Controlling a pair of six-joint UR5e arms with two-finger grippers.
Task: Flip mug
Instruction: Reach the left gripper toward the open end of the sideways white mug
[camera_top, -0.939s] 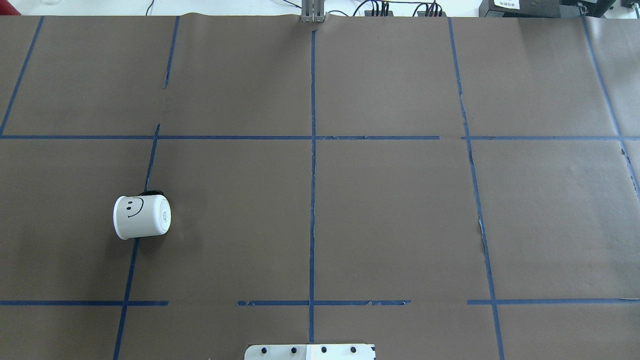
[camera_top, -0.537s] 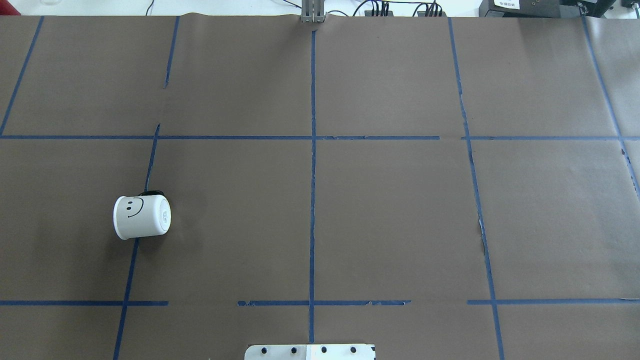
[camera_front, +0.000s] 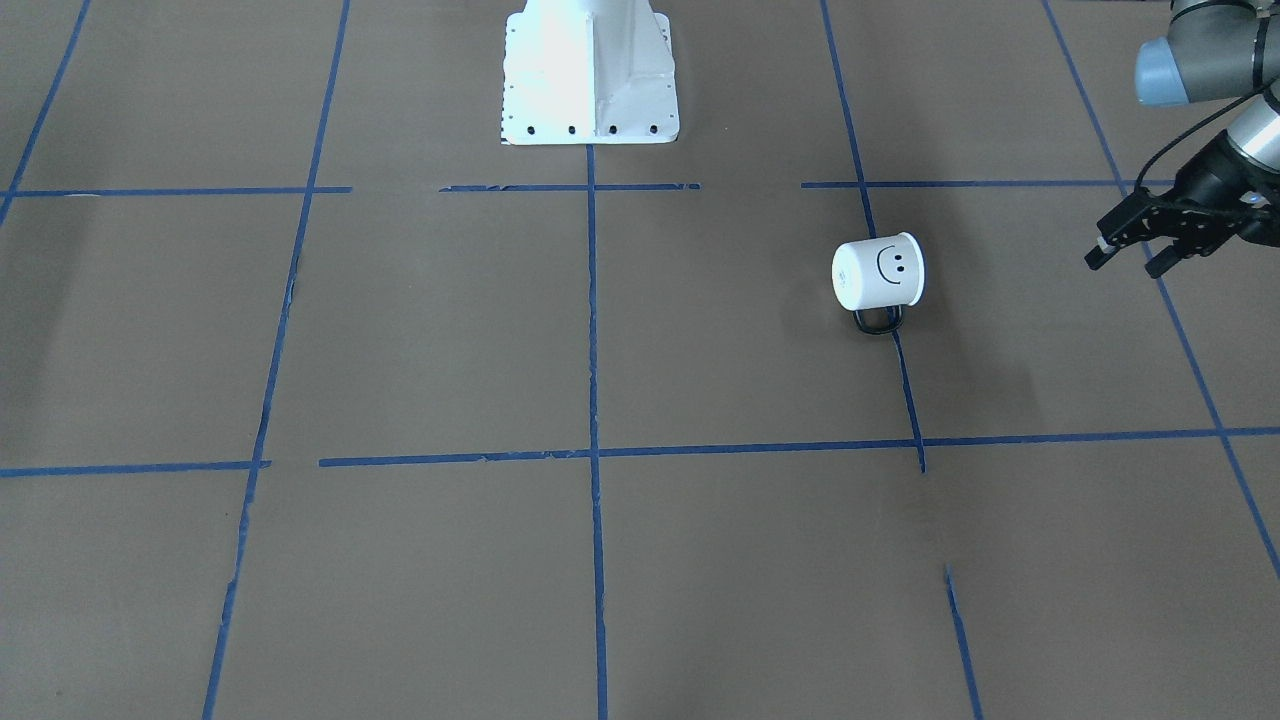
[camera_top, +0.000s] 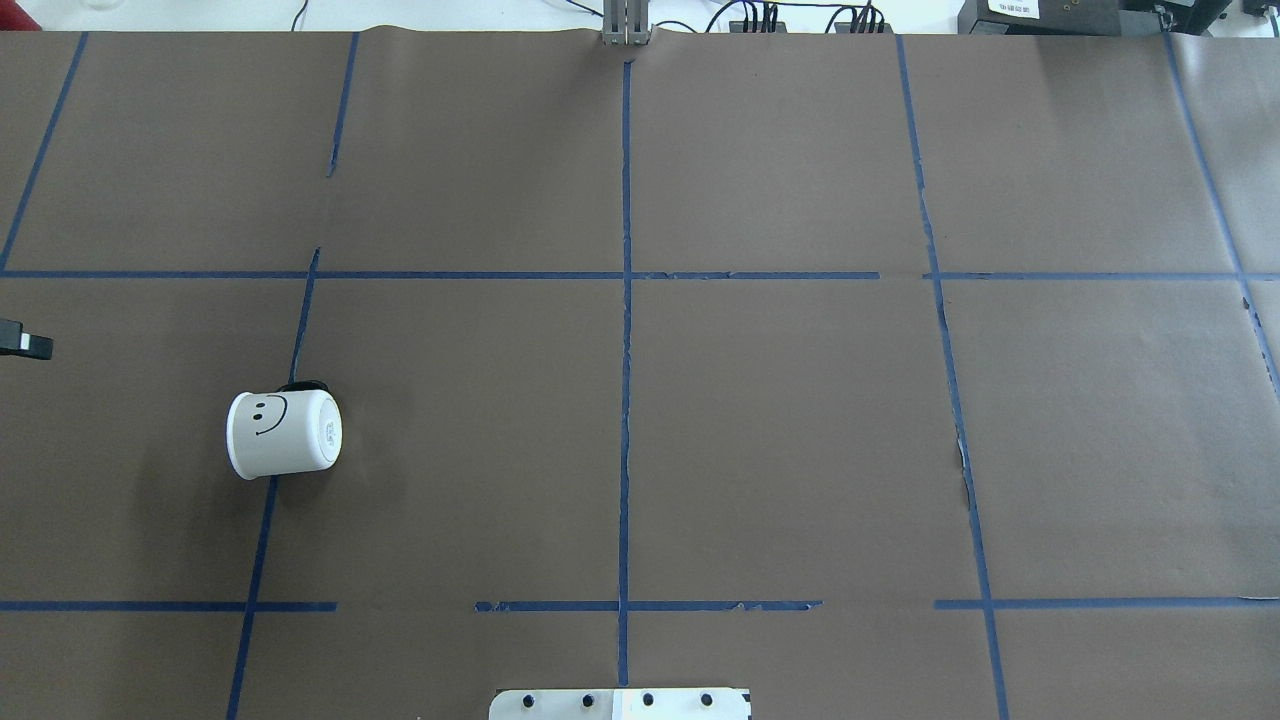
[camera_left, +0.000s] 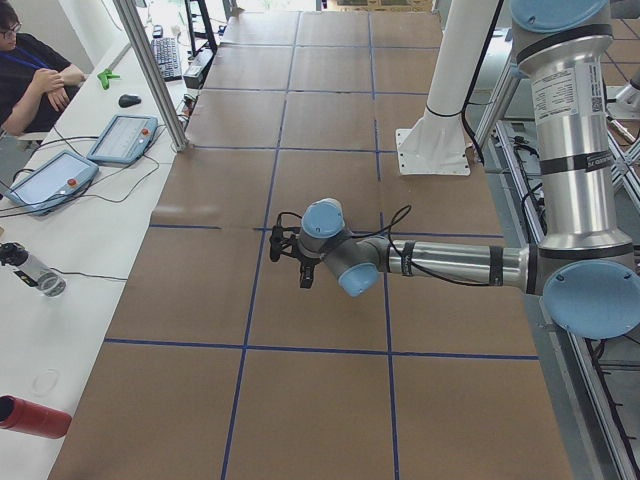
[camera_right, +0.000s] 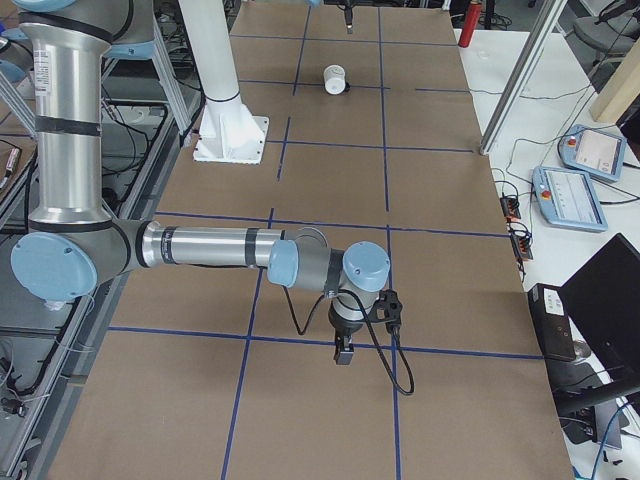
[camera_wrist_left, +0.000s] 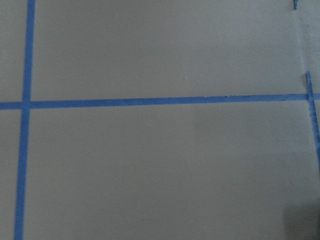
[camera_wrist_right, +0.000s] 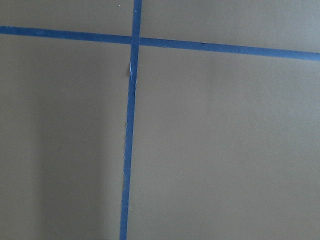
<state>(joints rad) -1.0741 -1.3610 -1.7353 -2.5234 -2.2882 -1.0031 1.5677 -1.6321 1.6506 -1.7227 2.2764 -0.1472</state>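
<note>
Exterior front-facing: the mug (camera_front: 878, 272) lies on its side on the worktop (camera_front: 700, 560), in the robot's left half. Smiley face up, flat base toward the worktop's centre, rim toward the robot's left. The black handle lies on the worktop, pointing away from the robot, across a blue tape line (camera_front: 908, 385).

The left tool (camera_front: 1125, 262) is above the worktop, out past the mug's rim side toward the robot's left and well apart from it. Its fingers are spread with nothing between them, so it's released. Overhead exterior shows one fingertip of that tool (camera_top: 27, 344) at the left edge, with the mug (camera_top: 284, 433) nearer the robot and further in.

The right tool (camera_right: 343, 352) shows in exterior right only, pointing down over the worktop's other end. The mug (camera_right: 335, 79) is far off at the other end. It's released. Both wrist views show bare worktop and tape.
</note>
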